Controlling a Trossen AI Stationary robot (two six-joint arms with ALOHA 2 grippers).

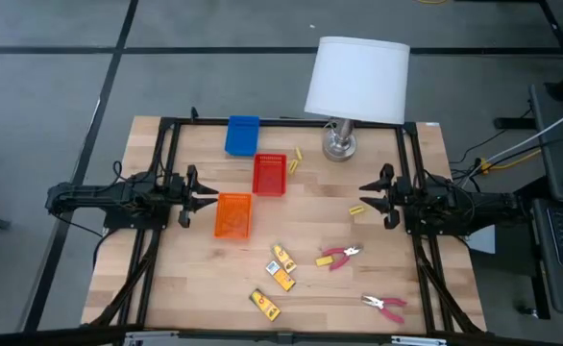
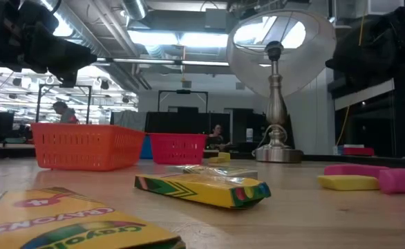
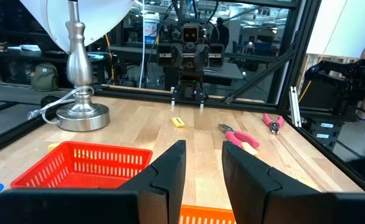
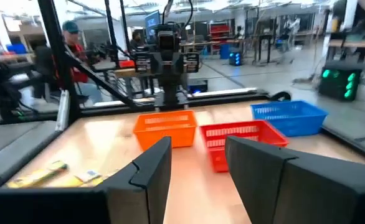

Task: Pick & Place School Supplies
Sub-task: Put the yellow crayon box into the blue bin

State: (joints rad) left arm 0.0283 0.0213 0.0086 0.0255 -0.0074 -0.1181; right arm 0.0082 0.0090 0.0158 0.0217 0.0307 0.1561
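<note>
Three yellow-orange packets (image 1: 281, 257) (image 1: 281, 280) (image 1: 265, 304) lie flat on the table's near middle; two show close in the low view (image 2: 202, 188) (image 2: 64, 225). Two pink-handled pliers (image 1: 339, 257) (image 1: 385, 306) lie flat to their right. Small yellow stubs lie beside the red tray (image 1: 295, 160) and near my right gripper (image 1: 357, 209). My left gripper (image 1: 208, 192) is open and empty at the table's left, beside the orange tray (image 1: 233, 214). My right gripper (image 1: 363, 197) is open and empty at the table's right. Their fingers show apart in the wrist views (image 3: 204, 171) (image 4: 198, 171).
A blue tray (image 1: 243, 135), a red tray (image 1: 269, 175) and the orange tray stand in a row from far to mid table. A white-shaded lamp (image 1: 356, 82) stands at the far edge, its base (image 1: 339, 146) on the wood. A dark frame rail (image 1: 166, 173) borders the table.
</note>
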